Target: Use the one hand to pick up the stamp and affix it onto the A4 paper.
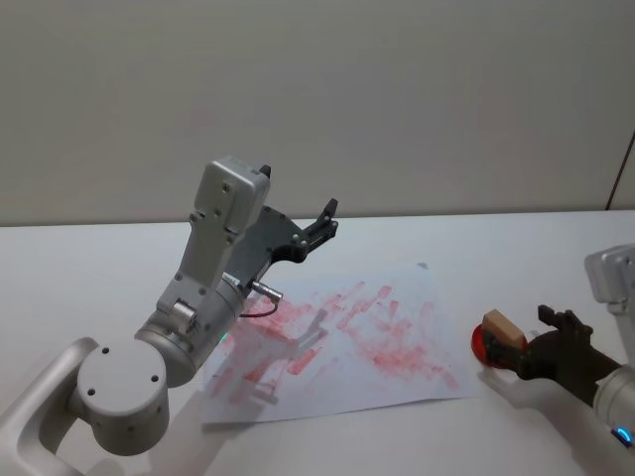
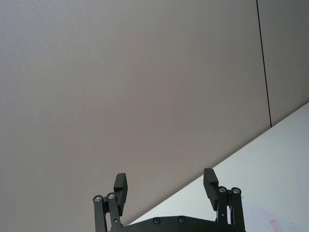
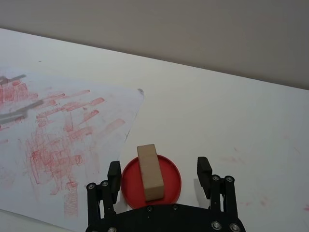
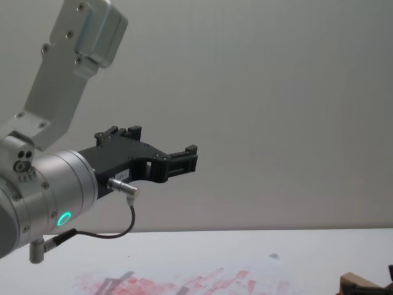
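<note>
The wooden stamp (image 3: 150,171) lies on a round red ink pad (image 3: 129,182) just beyond the A4 paper (image 1: 347,337), off its right edge. The right gripper (image 3: 159,165) sits there, jaws spread either side of the stamp without touching it. The left gripper (image 2: 164,175) hangs above the paper, jaws spread and empty

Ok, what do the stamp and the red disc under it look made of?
Stamp: probably bare wood, matte tan, squared edges. Disc: flat even red, maybe plastic or an ink pad; can't tell. Open right gripper flanks both; left gripper hangs raised, open.
</note>
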Controlling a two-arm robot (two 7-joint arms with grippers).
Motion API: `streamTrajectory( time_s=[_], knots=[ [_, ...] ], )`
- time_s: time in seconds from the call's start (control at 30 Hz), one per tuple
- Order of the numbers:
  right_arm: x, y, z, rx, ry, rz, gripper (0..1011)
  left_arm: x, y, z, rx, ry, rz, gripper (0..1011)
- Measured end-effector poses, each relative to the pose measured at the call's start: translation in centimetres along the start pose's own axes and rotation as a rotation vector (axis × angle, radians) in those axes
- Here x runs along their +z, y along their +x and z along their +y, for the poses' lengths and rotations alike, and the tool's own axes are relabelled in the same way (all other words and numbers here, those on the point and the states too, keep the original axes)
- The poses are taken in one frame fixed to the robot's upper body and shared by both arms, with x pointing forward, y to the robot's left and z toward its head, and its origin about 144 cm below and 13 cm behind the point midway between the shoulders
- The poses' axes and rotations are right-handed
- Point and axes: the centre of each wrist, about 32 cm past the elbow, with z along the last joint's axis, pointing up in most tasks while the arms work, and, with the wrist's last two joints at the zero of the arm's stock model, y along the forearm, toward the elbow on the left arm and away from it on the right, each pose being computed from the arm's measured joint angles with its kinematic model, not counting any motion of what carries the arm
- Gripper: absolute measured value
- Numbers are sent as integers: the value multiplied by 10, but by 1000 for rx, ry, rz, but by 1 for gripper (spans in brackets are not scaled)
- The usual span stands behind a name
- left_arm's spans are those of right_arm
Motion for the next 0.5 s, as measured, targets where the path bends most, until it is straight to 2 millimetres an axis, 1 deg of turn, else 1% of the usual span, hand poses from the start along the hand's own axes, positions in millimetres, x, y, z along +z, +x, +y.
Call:
streamTrajectory(
  time_s=[0.07, 0.1, 0.13, 0.17, 0.2, 0.23, 0.27, 0.33, 0.37, 0.4, 0.43, 0.5],
  knots=[
    [1, 1, 2, 2, -2, -2, 941, 0, 0, 0, 0, 0, 0, 1001],
    [1, 1, 3, 4, -2, -3, 902, 0, 0, 0, 0, 0, 0, 1001],
    [1, 1, 3, 4, -3, -4, 902, 0, 0, 0, 0, 0, 0, 1001],
    [1, 1, 4, 5, -3, -5, 868, 0, 0, 0, 0, 0, 0, 1001],
    [1, 1, 5, 6, -4, -6, 855, 0, 0, 0, 0, 0, 0, 1001],
    [1, 1, 5, 7, -5, -7, 797, 0, 0, 0, 0, 0, 0, 1001],
    [1, 1, 6, 7, -5, -7, 762, 0, 0, 0, 0, 0, 0, 1001],
    [2, 2, 7, 8, -6, -8, 744, 0, 0, 0, 0, 0, 0, 1001],
    [2, 2, 8, 9, -6, -9, 687, 0, 0, 0, 0, 0, 0, 1001],
    [2, 2, 8, 9, -7, -9, 676, 0, 0, 0, 0, 0, 0, 1001],
    [2, 2, 8, 10, -7, -10, 624, 0, 0, 0, 0, 0, 0, 1001],
    [2, 2, 9, 11, -7, -11, 566, 0, 0, 0, 0, 0, 0, 1001]
  ],
)
